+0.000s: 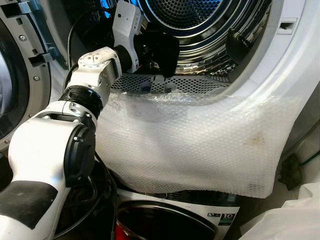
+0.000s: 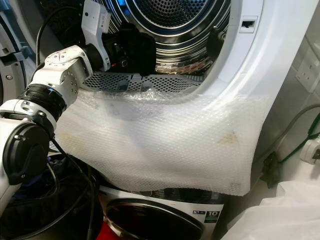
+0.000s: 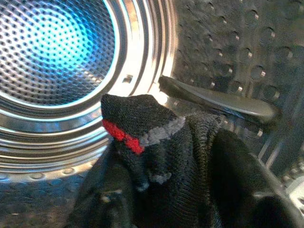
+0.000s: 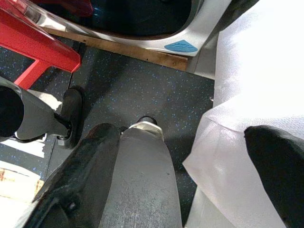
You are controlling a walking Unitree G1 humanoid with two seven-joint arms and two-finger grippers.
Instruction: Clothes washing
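Note:
My left arm reaches into the mouth of the upper machine's steel drum (image 1: 200, 20). My left gripper (image 1: 156, 54) is shut on a black garment (image 1: 165, 50) just inside the opening. In the left wrist view the garment (image 3: 190, 166) is dark knit with a red and grey band. It is pinched between the fingers, which show dark and blurred on either side, with a drum paddle (image 3: 223, 102) behind it. My right gripper (image 4: 180, 135) hangs low at my side, pointing at the dark speckled floor (image 4: 142, 85). It is open, with nothing between its fingers (image 4: 90, 156).
A bubble-wrap sheet (image 1: 200, 145) drapes over the drum's lower rim and down the front. Below it is a second machine's round door (image 1: 160, 220). The open door (image 1: 15, 75) stands at the left. A white plastic bag (image 1: 290, 215) and cables (image 2: 300, 145) lie at the right, near a red stool (image 4: 38, 42).

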